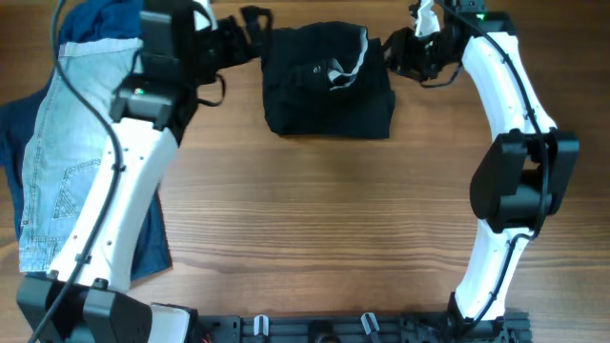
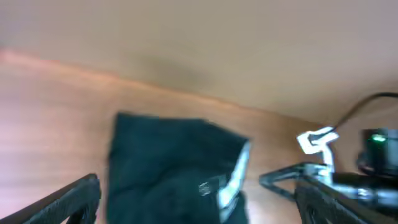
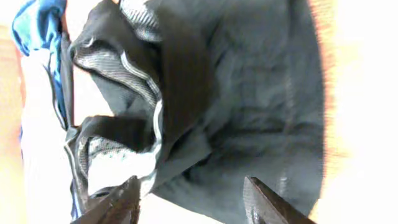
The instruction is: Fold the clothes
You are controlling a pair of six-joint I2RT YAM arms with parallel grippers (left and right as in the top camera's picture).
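Overhead, the black shorts [image 1: 329, 81] lie folded in a block at the far middle of the table [image 1: 334, 219], between my left gripper [image 1: 250, 33] and right gripper [image 1: 400, 52], with denim shorts [image 1: 67, 143] heaped under my left arm. The right wrist view shows the pale dotted lining [image 3: 115, 168] turned out at the waistband, with that gripper's jaws spread wide over the cloth, holding nothing. The left wrist view is blurred, but the left gripper's jaws seem wide apart and empty too.
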